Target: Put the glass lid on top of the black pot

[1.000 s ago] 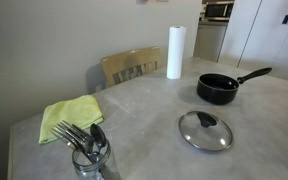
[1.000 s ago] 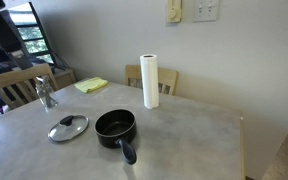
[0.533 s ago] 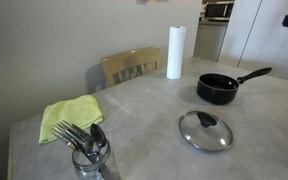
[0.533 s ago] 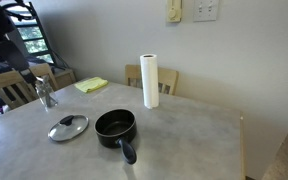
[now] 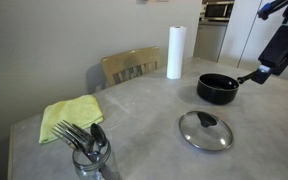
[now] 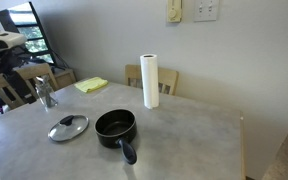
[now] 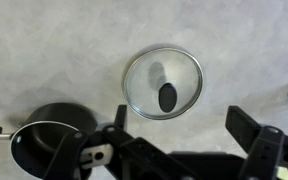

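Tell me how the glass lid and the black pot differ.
The glass lid is clear with a metal rim; the black pot is opaque black. The lid lies flat, while the pot has raised walls. The lid carries a central black knob; the pot has a long straight side handle. Both are round, similar in width, and rest apart on the table.

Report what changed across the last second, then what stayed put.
The arm moved into view from the top corner and downward, nearer the black pot. Its pincer is open and empty; nothing was grasped or released. The glass lid, pot, paper towel roll, green cloth and cutlery jar stayed put.
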Controlling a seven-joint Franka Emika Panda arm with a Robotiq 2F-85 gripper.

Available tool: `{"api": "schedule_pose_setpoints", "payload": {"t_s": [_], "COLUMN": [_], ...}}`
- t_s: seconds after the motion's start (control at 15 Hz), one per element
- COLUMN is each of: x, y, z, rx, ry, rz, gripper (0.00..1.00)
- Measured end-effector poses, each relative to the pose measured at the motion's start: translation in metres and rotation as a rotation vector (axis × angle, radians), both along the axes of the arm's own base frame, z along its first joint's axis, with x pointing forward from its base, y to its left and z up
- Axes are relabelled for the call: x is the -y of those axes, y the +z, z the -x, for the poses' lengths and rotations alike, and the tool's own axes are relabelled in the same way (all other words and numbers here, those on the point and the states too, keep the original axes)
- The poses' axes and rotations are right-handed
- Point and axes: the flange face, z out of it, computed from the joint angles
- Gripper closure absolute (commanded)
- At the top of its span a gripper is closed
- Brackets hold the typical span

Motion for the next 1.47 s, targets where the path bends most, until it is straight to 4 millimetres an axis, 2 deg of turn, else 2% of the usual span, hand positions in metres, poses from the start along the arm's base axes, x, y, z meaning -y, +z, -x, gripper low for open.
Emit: {"api": "schedule_pose_setpoints", "payload": {"t_s": [0.13,0.47,0.67,1.0,1.27,1.47], "x": [-0.006,-0.006,-0.004,-0.004,-0.018,-0.025], "y": [-0.008,-0.008,-0.019,-0.067,-0.108,-0.123], "z": [-0.001,-0.002,-0.008,-0.033,-0.052,-0.061], "rx": [-0.006,-0.006,-0.032,-0.138,-0.203,-0.219], "ry": [0.000,0.004,0.072,0.229,0.270,0.280], "rz": [0.000,0.001,-0.003,-0.017,-0.012,-0.011], "gripper": [0.00,0.00,0.00,0.00,0.00,0.00]}}
